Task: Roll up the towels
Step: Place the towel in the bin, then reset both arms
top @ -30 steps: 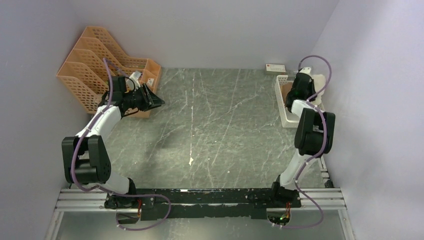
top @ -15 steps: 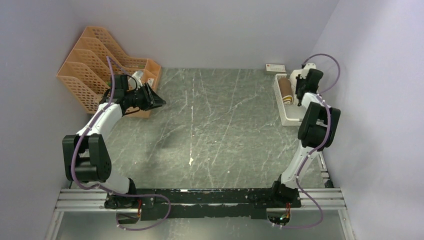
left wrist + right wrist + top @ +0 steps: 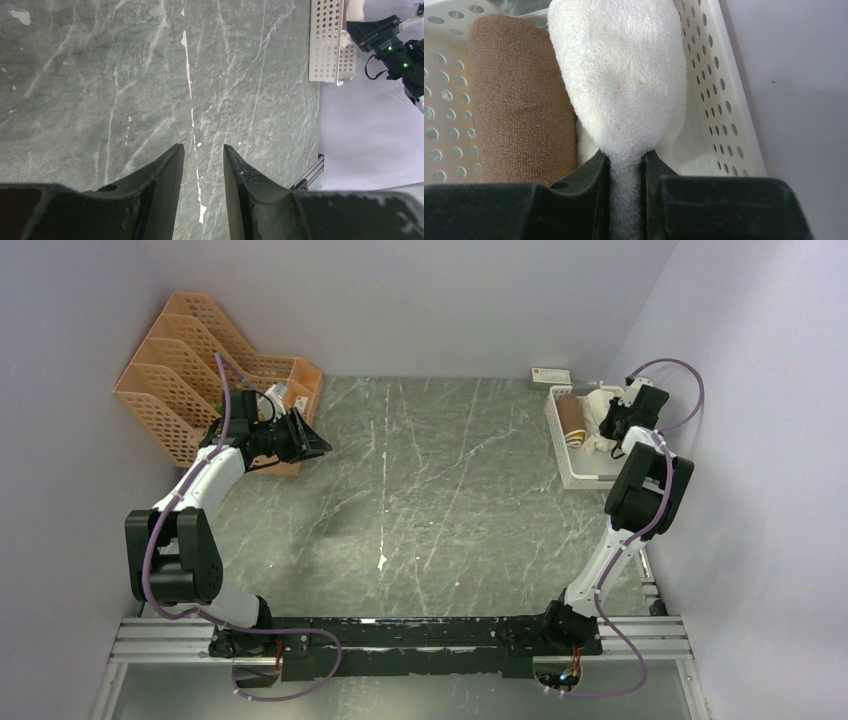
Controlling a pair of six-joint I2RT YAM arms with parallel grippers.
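Jaws of the right gripper (image 3: pixel 626 161) are being clenched on a fold of the cream-white towel (image 3: pixel 621 75), which is lying in the white perforated basket (image 3: pixel 719 85) beside the rolled brown towel (image 3: pixel 519 105). Jaws of the left gripper (image 3: pixel 202 148) are being held apart, grasping nothing, above the desk (image 3: pixel 90 75).

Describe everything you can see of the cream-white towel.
The cream-white towel is thick, fluffy, terry-like cloth, bunched into a rounded lump. It sits in the white perforated basket at the far right of the table, pressed against the rolled brown towel beside it. The right gripper is shut on a narrow fold of it, squeezed thin between the fingers.
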